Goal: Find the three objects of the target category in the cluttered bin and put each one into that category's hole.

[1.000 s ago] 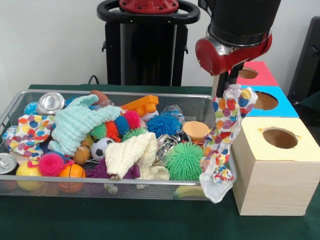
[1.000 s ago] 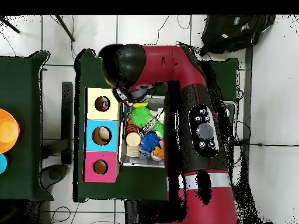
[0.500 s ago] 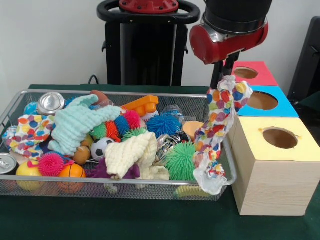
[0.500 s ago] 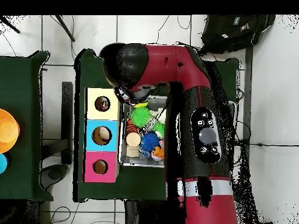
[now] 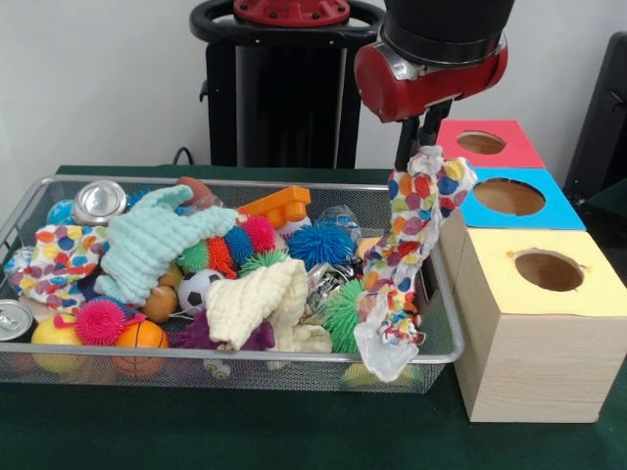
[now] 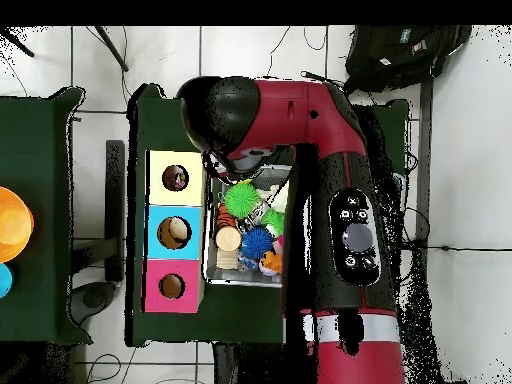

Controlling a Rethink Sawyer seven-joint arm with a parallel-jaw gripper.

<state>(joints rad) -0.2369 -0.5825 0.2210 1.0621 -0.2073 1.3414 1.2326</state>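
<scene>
My gripper (image 5: 419,149) is shut on the top of a white cloth with coloured dots (image 5: 407,245). The cloth hangs down over the right end of the wire bin (image 5: 196,358), its tail reaching the bin's front rim. Left in the bin are a second dotted cloth (image 5: 61,259), a mint cloth (image 5: 147,245) and a cream cloth (image 5: 257,304). To the right stand three boxes with holes: yellow (image 5: 549,294), blue (image 5: 509,196) and pink (image 5: 482,143). In the overhead view the arm (image 6: 300,130) hides the gripper and the held cloth.
The bin also holds spiky balls, a green one (image 5: 343,308) right behind the hanging cloth, small sports balls, an orange block (image 5: 279,206) and two cans (image 5: 98,201). From above, the yellow box (image 6: 175,178), blue box (image 6: 173,232) and pink box (image 6: 170,286) line the bin's left side.
The gripper has carried the dotted cloth leftward and slightly up, from beside the yellow box back over the bin's right end. The bin's contents have not shifted.
</scene>
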